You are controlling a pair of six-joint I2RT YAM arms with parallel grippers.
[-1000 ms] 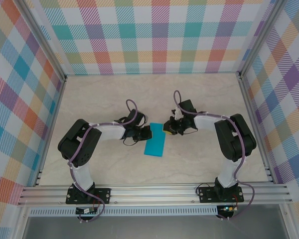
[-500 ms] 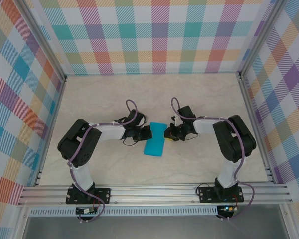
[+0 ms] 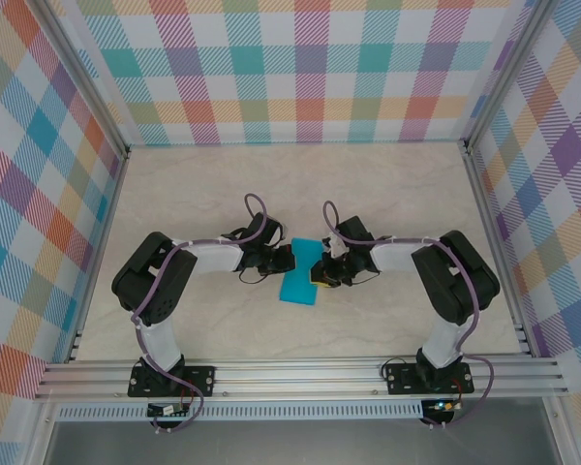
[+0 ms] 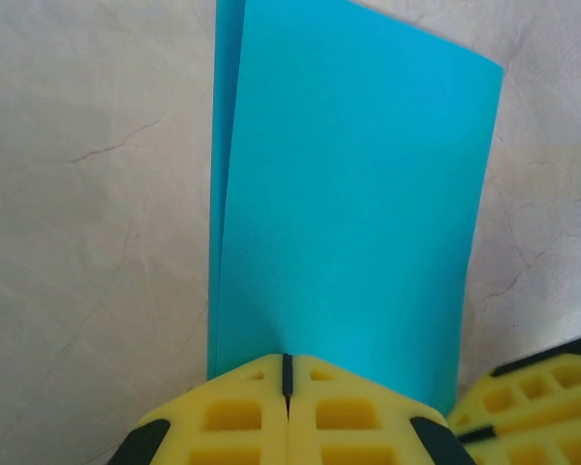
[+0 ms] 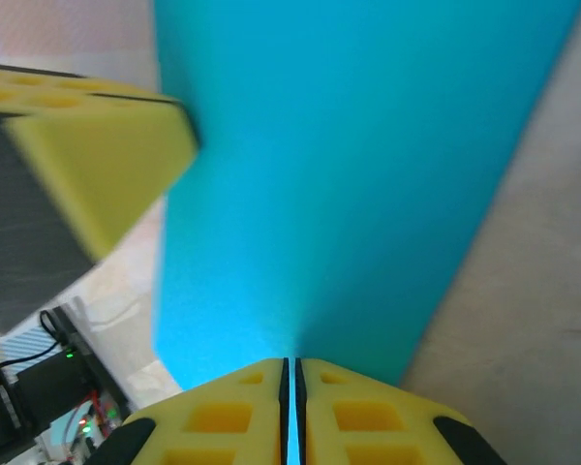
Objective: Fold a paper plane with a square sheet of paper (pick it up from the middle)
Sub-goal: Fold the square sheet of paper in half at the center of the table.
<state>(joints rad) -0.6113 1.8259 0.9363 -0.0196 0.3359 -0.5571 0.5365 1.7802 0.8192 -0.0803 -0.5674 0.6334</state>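
— How does the square sheet of paper look?
— Teal, folded into a narrow rectangle, two layers showing along one long edge (left wrist view). It lies flat mid-table, between the two wrists.
— And the arms?
— Both reach inward, low. The left gripper meets the sheet's left edge, the right gripper its right edge.
— Fingers?
— The left pair is closed tight, the right pair slightly open, tips on the paper; I cannot tell whether any paper is nipped.

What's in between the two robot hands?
The folded blue paper lies between the left gripper and the right gripper, both touching it, seen in the top view.
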